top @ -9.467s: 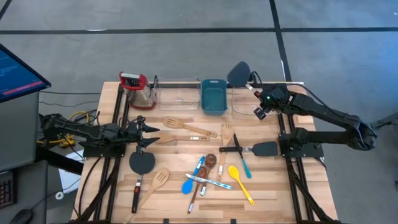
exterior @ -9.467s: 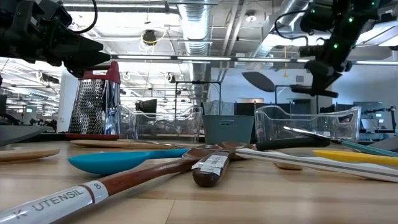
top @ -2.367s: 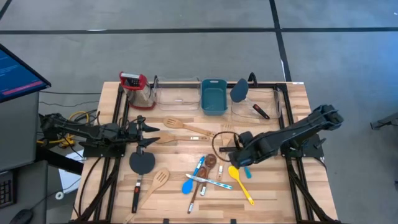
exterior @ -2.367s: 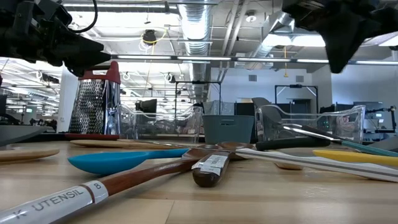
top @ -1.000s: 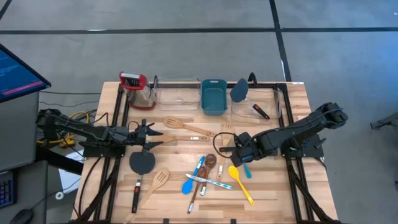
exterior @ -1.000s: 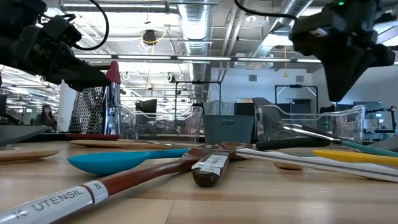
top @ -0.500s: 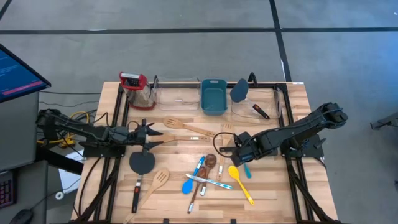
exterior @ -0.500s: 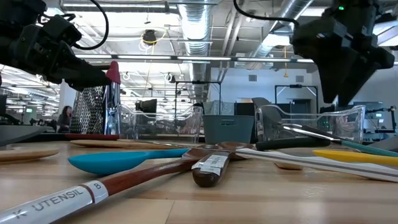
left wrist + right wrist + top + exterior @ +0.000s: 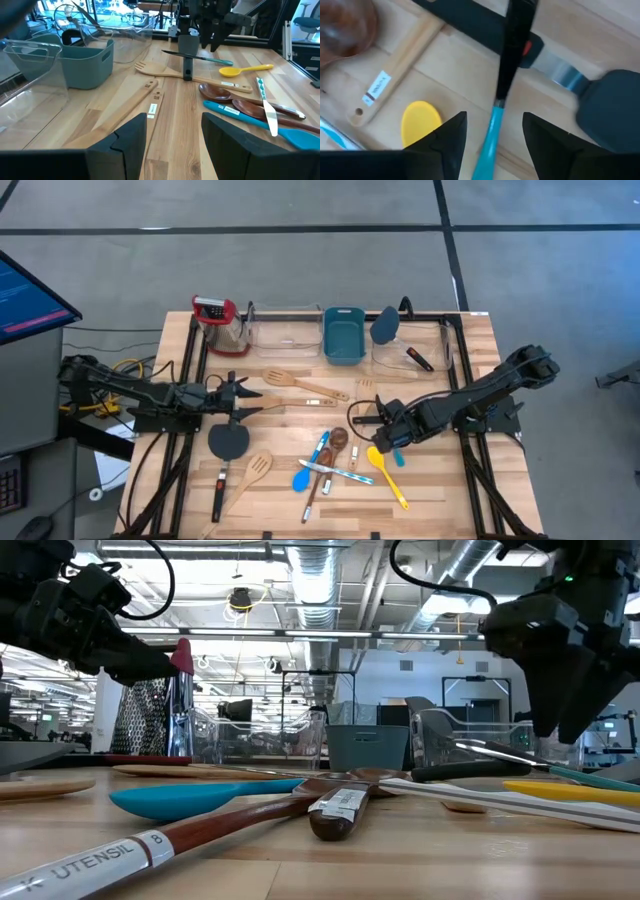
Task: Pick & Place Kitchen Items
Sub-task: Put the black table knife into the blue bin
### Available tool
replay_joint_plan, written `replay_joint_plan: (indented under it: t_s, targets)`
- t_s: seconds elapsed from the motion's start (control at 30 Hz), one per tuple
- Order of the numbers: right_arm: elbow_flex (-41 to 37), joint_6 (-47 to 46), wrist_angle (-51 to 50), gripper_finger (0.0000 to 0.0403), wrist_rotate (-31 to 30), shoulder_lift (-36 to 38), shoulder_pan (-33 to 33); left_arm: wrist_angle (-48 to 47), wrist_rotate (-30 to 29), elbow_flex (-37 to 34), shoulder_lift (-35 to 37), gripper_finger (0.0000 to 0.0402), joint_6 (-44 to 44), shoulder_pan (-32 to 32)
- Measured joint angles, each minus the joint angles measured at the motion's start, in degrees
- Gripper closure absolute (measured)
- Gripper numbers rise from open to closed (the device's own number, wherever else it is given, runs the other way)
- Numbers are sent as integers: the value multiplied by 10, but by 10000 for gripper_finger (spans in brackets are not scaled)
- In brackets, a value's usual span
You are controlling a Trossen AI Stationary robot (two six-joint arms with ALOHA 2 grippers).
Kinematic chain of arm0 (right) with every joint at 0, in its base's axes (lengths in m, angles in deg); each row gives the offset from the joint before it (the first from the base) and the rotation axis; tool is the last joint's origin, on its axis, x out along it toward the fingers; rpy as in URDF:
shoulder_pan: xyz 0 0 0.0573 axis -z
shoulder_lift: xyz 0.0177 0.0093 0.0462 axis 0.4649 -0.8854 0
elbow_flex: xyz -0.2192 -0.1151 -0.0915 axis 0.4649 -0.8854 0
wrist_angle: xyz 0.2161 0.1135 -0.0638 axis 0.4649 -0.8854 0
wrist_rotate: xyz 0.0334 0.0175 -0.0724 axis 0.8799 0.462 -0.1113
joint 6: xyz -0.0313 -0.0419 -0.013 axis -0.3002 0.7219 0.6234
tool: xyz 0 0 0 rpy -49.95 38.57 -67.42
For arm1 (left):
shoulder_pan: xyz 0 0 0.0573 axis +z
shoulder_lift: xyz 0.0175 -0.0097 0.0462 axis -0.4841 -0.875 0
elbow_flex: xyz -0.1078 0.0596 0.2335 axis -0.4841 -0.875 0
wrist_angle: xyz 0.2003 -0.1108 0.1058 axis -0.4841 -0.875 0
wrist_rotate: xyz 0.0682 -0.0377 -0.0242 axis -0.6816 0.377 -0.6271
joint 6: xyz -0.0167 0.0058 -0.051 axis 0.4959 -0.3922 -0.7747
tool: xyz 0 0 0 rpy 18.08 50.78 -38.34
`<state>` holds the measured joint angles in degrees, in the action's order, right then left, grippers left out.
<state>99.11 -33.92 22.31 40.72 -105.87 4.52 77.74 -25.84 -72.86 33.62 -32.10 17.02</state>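
My right gripper (image 9: 492, 145) points down, open, over a thin utensil with a black blade (image 9: 512, 45) and a teal handle (image 9: 487, 142). Its fingers stand on either side of the handle and I see no touch. That utensil lies across a black spatula (image 9: 610, 107). A yellow spoon (image 9: 421, 120) and a pale wooden handle (image 9: 395, 75) lie beside it. In the high view the right gripper (image 9: 388, 432) is right of centre. My left gripper (image 9: 240, 402) waits open and level at the table's left.
More utensils lie about mid-table: wooden slotted spatulas (image 9: 300, 385) (image 9: 250, 475), a black spatula (image 9: 228, 442), a blue spoon (image 9: 303, 475). At the far edge stand a grater (image 9: 220, 320), a teal tub (image 9: 343, 335) and clear bins (image 9: 285, 330) (image 9: 415, 345), the right one holding a dark spatula (image 9: 385, 327).
My right gripper has opened wider and come down toward the teal-handled utensil, still pointing down. The dark spatula that my right gripper held now lies in the right clear bin; the other utensils lie where they were.
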Motion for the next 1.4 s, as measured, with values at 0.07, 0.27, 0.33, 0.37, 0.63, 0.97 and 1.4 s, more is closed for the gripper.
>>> replay_joint_plan:
  t_s: [0.07, 0.27, 0.33, 0.37, 0.63, 0.97, 1.4]
  targets:
    - [-7, 0, 1, 221, 0, 0, 0, 0, 0, 0, 0, 224, 0, 0]
    - [-33, 0, 28, 227, -2, 0, 0, 0, 0, 0, 0, 224, 0, 0]
    - [-39, 0, 52, 227, -2, 0, 0, 0, 0, 0, 0, 224, 0, 0]
    - [-43, 0, 62, 227, -2, 0, 0, 0, 0, 0, 0, 224, 0, 0]
    - [-69, 0, 101, 228, -2, 0, 0, 0, 0, 0, 0, 224, 0, 0]
    - [-69, 2, 99, 237, -33, 0, 0, 0, 3, 0, 0, 224, -13, 0]
    - [-69, 13, 99, 237, -34, 0, -1, 0, 2, 0, 0, 224, -31, 0]
